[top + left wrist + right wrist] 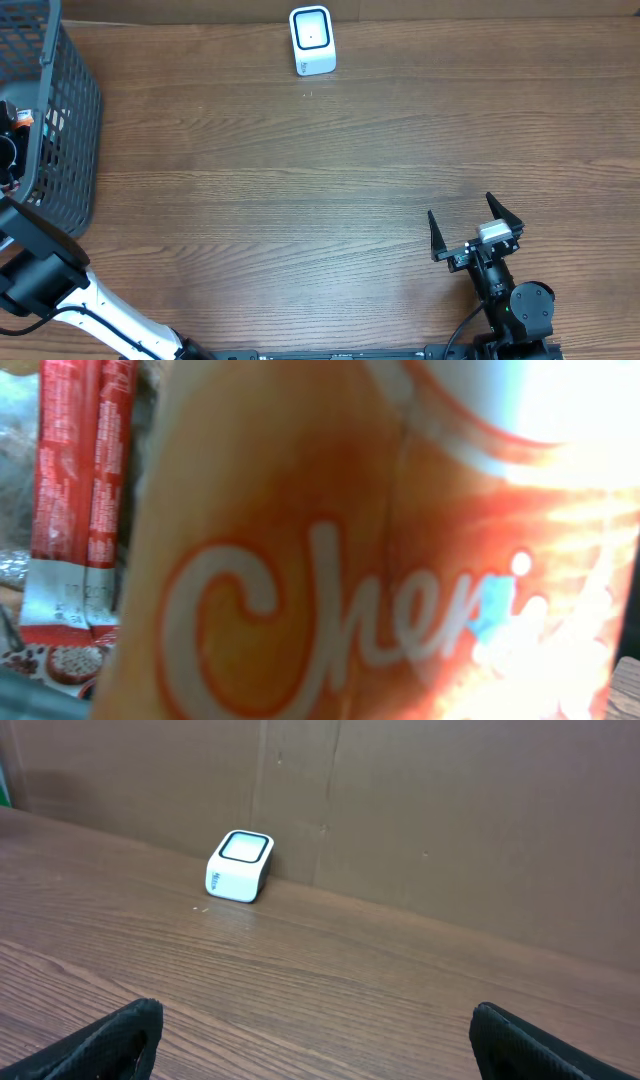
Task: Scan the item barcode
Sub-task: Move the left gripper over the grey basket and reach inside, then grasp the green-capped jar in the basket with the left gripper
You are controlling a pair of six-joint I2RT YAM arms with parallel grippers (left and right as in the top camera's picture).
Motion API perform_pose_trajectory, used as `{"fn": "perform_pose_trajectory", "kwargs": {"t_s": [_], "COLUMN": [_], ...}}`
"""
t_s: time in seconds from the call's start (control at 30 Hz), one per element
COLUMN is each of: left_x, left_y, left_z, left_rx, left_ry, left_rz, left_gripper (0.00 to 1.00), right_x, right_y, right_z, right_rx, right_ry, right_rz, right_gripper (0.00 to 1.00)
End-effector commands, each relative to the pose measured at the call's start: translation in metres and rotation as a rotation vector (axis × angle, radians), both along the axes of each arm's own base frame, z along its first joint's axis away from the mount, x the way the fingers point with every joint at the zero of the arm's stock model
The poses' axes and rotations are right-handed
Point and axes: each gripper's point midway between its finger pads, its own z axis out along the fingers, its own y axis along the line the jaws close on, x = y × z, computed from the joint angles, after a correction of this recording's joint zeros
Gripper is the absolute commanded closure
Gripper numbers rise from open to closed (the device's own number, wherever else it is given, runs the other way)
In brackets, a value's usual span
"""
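An orange packet with white script lettering fills the left wrist view, pressed close to the camera and blurred. No barcode shows on it. My left arm reaches into the dark mesh basket at the table's left edge. Its jaws are hidden in both views. The white scanner with a dark-rimmed window stands at the back of the table, also in the right wrist view as the scanner. My right gripper rests near the front right, open and with nothing in it, and as the right gripper it points toward the scanner.
Red stick packets lie beside the orange packet inside the basket. A brown cardboard wall backs the wooden table behind the scanner.
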Motion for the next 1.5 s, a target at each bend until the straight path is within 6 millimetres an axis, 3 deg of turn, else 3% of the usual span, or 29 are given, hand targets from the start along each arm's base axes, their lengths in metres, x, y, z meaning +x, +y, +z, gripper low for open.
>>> {"fn": "perform_pose_trajectory", "kwargs": {"t_s": [0.0, 0.03, 0.33, 0.37, 0.47, 0.57, 0.9, 1.13, 1.37, 1.47], "left_x": [0.011, 0.012, 0.003, -0.003, -0.012, -0.023, -0.016, -0.025, -0.021, -0.017], "left_y": [0.008, 0.010, 0.002, -0.003, -0.013, -0.018, -0.078, -0.073, -0.069, -0.064], "left_z": [0.051, 0.074, 0.193, 0.215, 0.253, 0.276, 0.299, 0.286, 0.273, 0.255], "left_rx": [0.080, 0.109, 0.281, 0.301, 0.344, 0.387, 0.292, 0.351, 0.333, 0.312], "left_ry": [-0.095, -0.137, -0.361, -0.406, -0.483, -0.519, -0.595, -0.501, -0.467, -0.429], "left_rz": [0.032, 0.046, 0.091, 0.111, 0.128, 0.143, 0.072, 0.127, 0.133, 0.137], "left_gripper": [0.47, 0.47, 0.46, 0.46, 0.44, 0.42, 0.43, 0.40, 0.18, 0.08], "right_x": [0.000, 0.000, 0.000, 0.000, 0.000, 0.000, 0.000, 0.000, 0.000, 0.000], "right_y": [0.000, 0.000, 0.000, 0.000, 0.000, 0.000, 0.000, 0.000, 0.000, 0.000], "right_z": [-0.002, -0.002, -0.002, -0.002, -0.002, -0.002, -0.002, -0.002, -0.002, -0.002], "right_rx": [0.000, 0.000, 0.000, 0.000, 0.000, 0.000, 0.000, 0.000, 0.000, 0.000], "right_ry": [-0.001, -0.001, -0.002, -0.001, -0.001, -0.001, -0.001, -0.001, -0.001, -0.001], "right_rz": [-0.001, -0.002, -0.002, -0.002, -0.002, -0.002, -0.001, -0.002, -0.001, -0.001], "right_gripper": [0.00, 0.00, 0.00, 0.00, 0.00, 0.00, 0.00, 0.00, 0.00, 0.00]}}
